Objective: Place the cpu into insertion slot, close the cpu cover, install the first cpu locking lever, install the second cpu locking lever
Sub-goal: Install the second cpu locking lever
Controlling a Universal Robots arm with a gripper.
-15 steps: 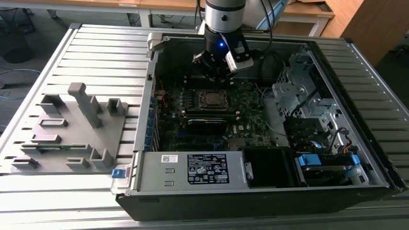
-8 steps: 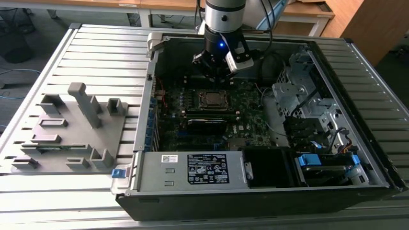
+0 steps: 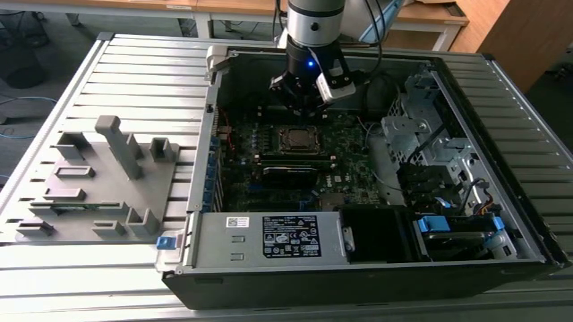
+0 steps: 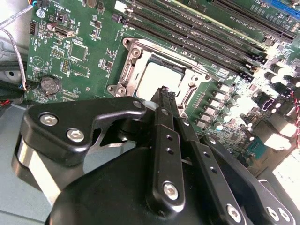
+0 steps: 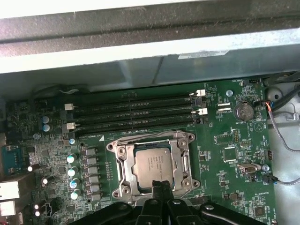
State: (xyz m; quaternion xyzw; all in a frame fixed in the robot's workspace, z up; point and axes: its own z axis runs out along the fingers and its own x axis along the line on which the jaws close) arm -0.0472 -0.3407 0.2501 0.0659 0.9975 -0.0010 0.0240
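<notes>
The gripper (image 5: 162,186) hangs inside the open computer case (image 3: 501,87) with its two black fingers (image 4: 165,101) pressed together and pinching nothing, their tips just above the near edge of the insertion slot (image 5: 123,188). Directly below and just beyond the tips, the cpu (image 5: 154,163) lies flat in that slot, its dull grey top showing through the square cut-out of the cpu cover (image 5: 183,161), which lies down around the chip in both wrist views. Farther out from the gripper, past the socket, four long black memory slots (image 5: 136,115) run side by side across the green motherboard (image 5: 225,178). A round coin battery (image 5: 243,111) sits off to one side of them. Well away from the gripper, to the exterior view's left, a grey fixture tray (image 3: 90,194) rests on the slatted tabletop (image 3: 134,74).
</notes>
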